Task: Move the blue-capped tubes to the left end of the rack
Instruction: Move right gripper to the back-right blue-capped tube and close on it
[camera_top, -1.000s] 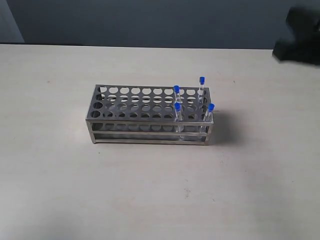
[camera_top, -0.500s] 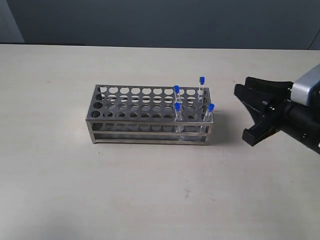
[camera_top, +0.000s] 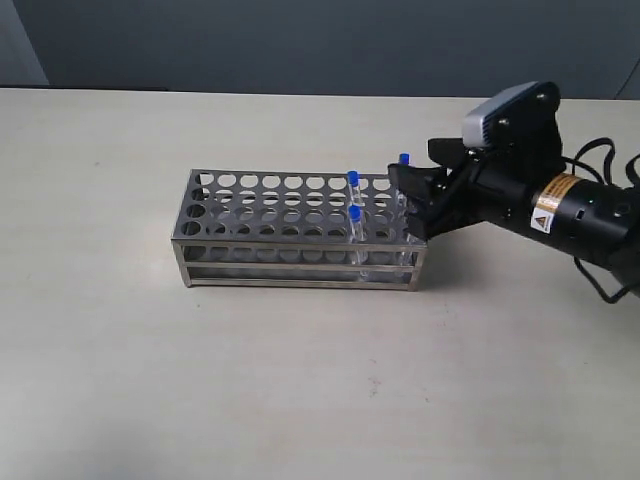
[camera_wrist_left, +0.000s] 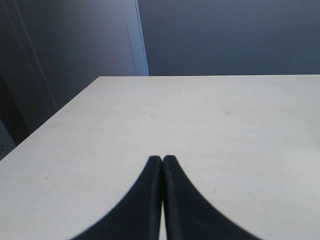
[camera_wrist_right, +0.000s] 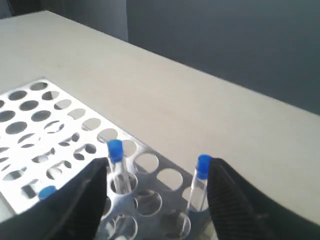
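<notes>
The pale worktop (camera_top: 120, 380) carries the rack (camera_top: 280, 244), a long steel frame. It is judged stiff and weighty enough to stay put while a tube is drawn straight up, though a slanted pull could drag it.

The right hand (camera_top: 408, 200) is spread wide and holds nothing, its two fingers straddling the last rows of holes at the end of the rack nearest it. The left hand (camera_wrist_left: 162, 167) is pressed closed on nothing, with only bare worktop ahead of it and the rack out of its view.

The blue-capped tubes (camera_top: 354, 213) stand upright at that same end of the rack. In the right wrist view two are seen between the spread fingers, and a third cap shows just past one finger, farther from the hand. Only three caps can be counted; a fourth would be hidden by the hand.

The tubes are judged light, smooth and brittle. Each is best taken on the clear wall just under its cap, above the top plate, with a gentle squeeze, since a pinched cap alone might slip off.

A yellow-and-orange sticker (camera_top: 545, 214) is borne on the arm behind the right hand; its writing is too small to be read.
</notes>
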